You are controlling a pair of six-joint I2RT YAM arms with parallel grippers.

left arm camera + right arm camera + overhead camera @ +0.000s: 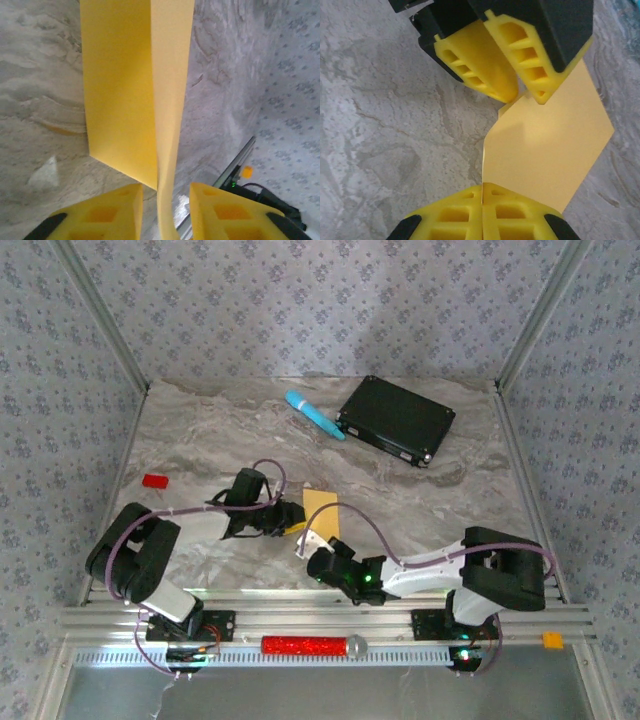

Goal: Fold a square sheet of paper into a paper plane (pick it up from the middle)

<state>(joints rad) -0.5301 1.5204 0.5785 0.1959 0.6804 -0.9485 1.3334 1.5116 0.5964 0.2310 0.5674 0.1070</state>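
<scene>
Top view: square sheet of paper [320, 504] sits on the bench [200, 440], well apart from the black flat box [397, 420], on the box's arm-base side. Left tool [291, 524] and right tool [308, 540] are both at the sheet's edge farthest from the box. Left wrist view: sheet [120, 90] is bent along a crease, and one flap runs down between the left tool [166, 189] fingers, which are narrowly apart and not pinching. Right wrist view: right tool [482, 188] is clamped tight on the sheet [550, 145] edge. Left tool [520, 95] is close beside it, slightly parted.
</scene>
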